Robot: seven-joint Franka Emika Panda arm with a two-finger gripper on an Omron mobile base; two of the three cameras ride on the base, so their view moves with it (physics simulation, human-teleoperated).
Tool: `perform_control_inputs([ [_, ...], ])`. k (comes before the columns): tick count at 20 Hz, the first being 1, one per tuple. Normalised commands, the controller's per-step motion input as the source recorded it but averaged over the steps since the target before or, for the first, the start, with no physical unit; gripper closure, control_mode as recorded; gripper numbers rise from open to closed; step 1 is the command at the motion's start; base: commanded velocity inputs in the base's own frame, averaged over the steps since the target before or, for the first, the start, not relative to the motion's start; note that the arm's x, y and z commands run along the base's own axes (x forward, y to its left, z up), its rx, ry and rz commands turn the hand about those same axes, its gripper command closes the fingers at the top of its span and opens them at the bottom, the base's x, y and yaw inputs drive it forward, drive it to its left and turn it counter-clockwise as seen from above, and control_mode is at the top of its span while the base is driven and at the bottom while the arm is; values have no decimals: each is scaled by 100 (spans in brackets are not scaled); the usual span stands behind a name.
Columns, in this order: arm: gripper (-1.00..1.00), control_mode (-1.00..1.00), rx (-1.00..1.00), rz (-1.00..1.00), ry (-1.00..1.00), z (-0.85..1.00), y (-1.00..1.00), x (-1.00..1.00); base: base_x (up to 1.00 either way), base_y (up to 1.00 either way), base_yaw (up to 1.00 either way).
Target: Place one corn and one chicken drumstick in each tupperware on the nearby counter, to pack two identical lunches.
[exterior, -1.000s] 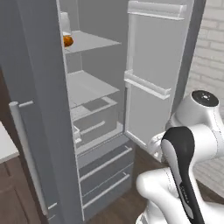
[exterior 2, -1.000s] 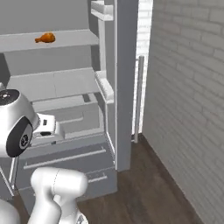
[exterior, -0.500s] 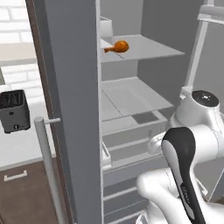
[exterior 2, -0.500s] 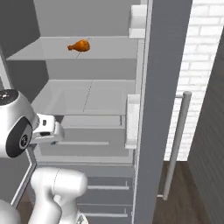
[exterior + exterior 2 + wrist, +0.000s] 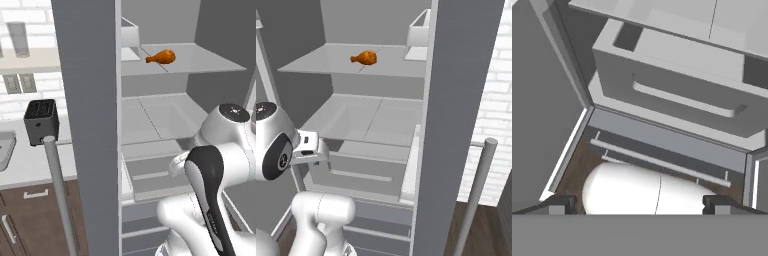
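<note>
Open grey fridge now sits square ahead after the base swings round, small orange-brown chicken drumstick (image 5: 161, 57) on its upper shelf within reach, gripper (image 5: 640, 204) spread wide and empty.

A chicken drumstick (image 5: 161, 57) is lying alone on the upper fridge shelf (image 5: 200, 62). A black toaster (image 5: 41, 121) is sitting on the counter (image 5: 35, 162).

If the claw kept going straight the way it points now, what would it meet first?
Probably the fridge's lower drawer front below the crisper bin; the open claw aims there, though depth is unclear.
</note>
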Motion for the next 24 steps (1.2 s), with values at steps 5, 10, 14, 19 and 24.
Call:
perform_control_inputs([
  [5,-100,-100,8,1,-7,61,1,100,0,0,0],
  [10,-100,-100,0,-2,-7,85,-3,77,0,0,0],
  [14,-100,-100,0,-17,-9,54,-7,43,0,0,0],
  [19,-100,-100,0,-28,-1,32,-16,31,0,0,0],
  [24,-100,-100,5,-29,-6,65,-9,46,0,0,0],
])
